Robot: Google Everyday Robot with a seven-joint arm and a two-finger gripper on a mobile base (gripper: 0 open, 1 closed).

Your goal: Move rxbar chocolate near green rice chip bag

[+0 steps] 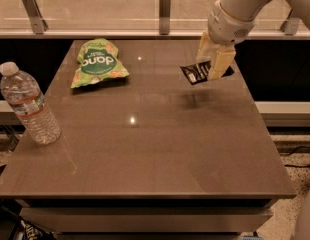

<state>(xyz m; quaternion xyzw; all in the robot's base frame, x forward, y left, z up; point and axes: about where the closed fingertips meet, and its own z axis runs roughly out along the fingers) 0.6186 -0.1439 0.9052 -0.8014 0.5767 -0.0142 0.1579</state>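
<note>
I'm on a square brown table with a glossy top. Far left on it, I see the crinkled light-green rice chip bag lying flat, dark green round logo facing up. At the left edge a clear plastic water bottle with a white cap stands upright, well apart from the bag. Above the far right of the top, the gripper hangs clamped on the small black rxbar chocolate, which is clear of the surface.
</note>
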